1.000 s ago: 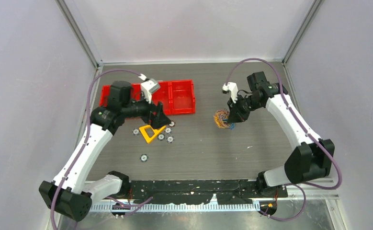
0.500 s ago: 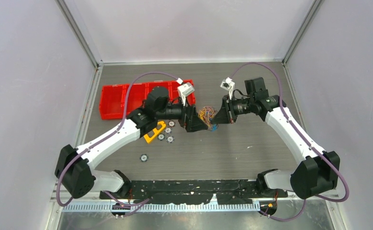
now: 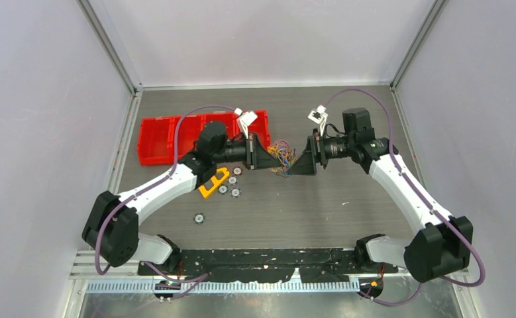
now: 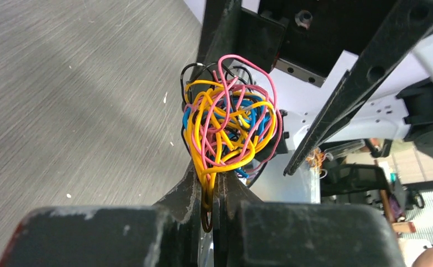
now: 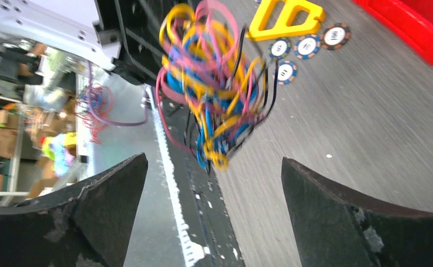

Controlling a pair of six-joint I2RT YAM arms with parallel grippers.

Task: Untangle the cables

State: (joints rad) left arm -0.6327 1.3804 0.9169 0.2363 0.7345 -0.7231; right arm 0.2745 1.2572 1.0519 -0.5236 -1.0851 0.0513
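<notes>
From my station I judge the task barely begun: the cables [image 4: 229,130] are one tight knot of yellow, pink, blue and black wire, and I see no strand pulled free or laid out by colour on the tabletop [image 3: 308,212]. The left fingers [image 4: 190,194] are closed on the lower loops of the knot, with a few yellow and dark strands pinched between them. They hold the bundle clear of the surface over the middle of the far half of the tabletop, just beyond the right end of the red bins [image 3: 175,136]. The right fingers [image 5: 105,194] stand wide apart and grip nothing. They face the knot from the opposite side, and in the right wrist view it hangs between and ahead of them, touching neither as far as I can tell. What is left is nearly everything: taking a loose loop on the free side, drawing the two holds apart, and working each colour out in turn. The yellow triangular piece [image 3: 213,183] and the poker chips [image 5: 307,45] lie near the left arm, well below the knot.
</notes>
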